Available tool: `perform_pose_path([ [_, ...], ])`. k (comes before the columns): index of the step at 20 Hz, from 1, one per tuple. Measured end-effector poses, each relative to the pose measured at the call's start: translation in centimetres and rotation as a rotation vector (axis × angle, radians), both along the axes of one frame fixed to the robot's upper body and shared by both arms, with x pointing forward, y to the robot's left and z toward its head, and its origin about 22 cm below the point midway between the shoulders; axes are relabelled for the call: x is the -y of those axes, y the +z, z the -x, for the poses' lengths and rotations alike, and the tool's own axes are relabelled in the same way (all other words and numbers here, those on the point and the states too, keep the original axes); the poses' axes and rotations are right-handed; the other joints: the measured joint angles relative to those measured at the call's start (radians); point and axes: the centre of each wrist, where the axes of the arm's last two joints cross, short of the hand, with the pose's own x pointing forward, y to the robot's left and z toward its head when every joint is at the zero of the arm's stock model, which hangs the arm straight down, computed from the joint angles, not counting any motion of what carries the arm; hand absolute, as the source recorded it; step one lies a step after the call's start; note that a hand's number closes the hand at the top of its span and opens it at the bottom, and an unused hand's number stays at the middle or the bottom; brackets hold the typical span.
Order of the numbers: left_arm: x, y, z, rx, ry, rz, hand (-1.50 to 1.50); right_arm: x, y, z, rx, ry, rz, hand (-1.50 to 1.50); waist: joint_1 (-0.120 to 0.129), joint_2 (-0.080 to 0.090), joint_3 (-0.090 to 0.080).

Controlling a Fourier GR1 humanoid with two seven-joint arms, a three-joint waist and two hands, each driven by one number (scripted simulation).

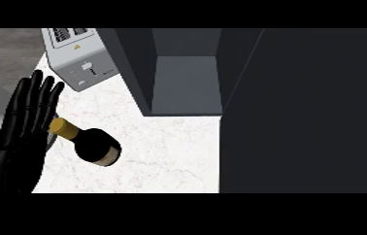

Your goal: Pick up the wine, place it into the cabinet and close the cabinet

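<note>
Resting at the view's left edge, left robot hand black, fingers straight and spread, holding nothing, just beside it dark glossy wine bottle, gold-capped neck, on white marbled tabletop, boxy silver toaster, open grey cabinet, dark door.

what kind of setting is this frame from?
Most likely a kitchen counter. A toaster stands at the back left of a pale marble top, a wine bottle stands on it, and a dark cabinet with its door open sits just behind.
</note>
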Motion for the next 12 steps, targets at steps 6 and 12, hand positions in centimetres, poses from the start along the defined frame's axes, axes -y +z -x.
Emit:
perform_pose_path([
  [6,1.3,1.8,-2.6,-0.025,-0.185,0.023,-1.50,-0.7,-0.1,2.1,0.001,0.004,-0.035,-1.50,-0.005,0.030,0.021],
  [12,4.4,2.2,-3.1,-0.236,-0.360,0.140,-1.50,-2.7,0.5,4.6,-0.120,0.288,-0.048,-1.50,-0.004,0.033,0.026],
])
